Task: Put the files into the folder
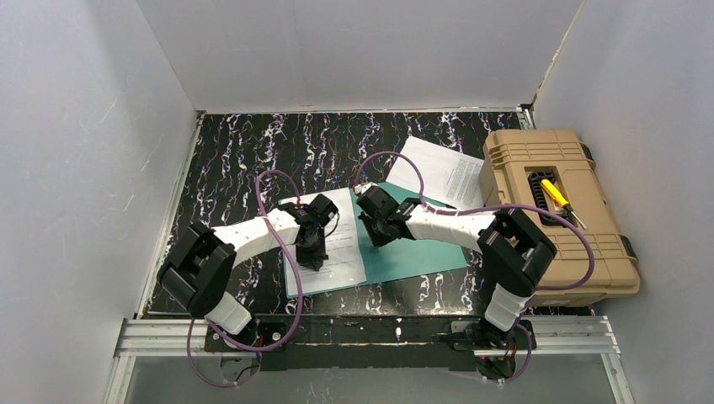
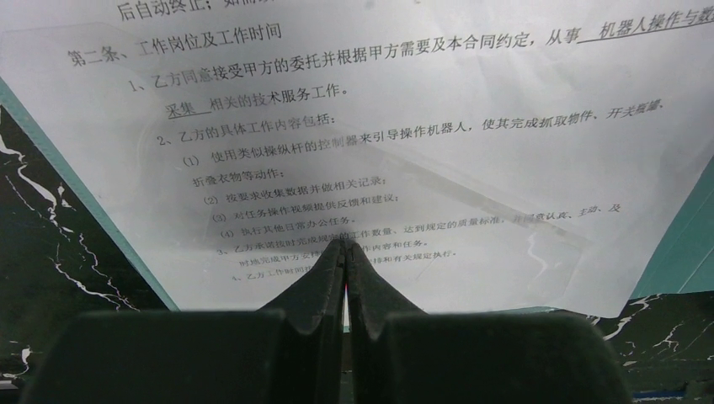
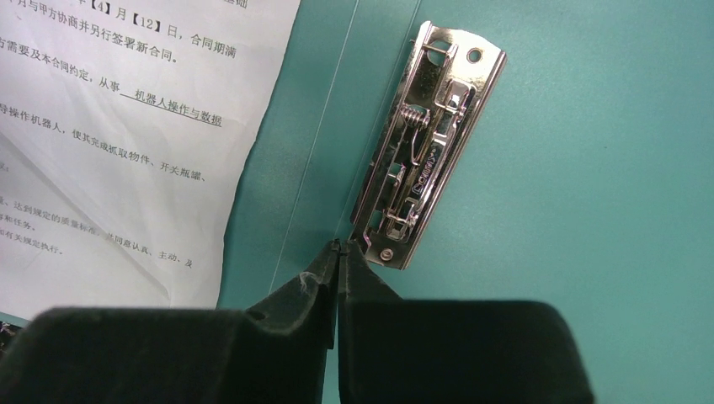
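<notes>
Left tool (image 2: pixel 343 246), jaws pressed shut, appears to be resting its tips on one of the files (image 2: pixel 404 109), a printed page lying across the left half of the open teal folder (image 3: pixel 589 168) on the desk (image 1: pixel 244 151). Right tool (image 3: pixel 338 246), likewise closed, is sitting at the near end of the folder's metal clip (image 3: pixel 429 143). A second sheet (image 1: pixel 442 168) is lying against the folder's back edge, beside the tan toolbox (image 1: pixel 556 219). Pushing with closed tips is risking a crumpled page or a sliding folder, and the clip, seemingly lying flat, may be blocking the paper's edge.

Robotics lab test cell, white panel walls (image 1: pixel 362 50), black marbled tabletop (image 1: pixel 244 151), aluminium rail (image 1: pixel 168 332), tan toolbox (image 1: pixel 606 261)
</notes>
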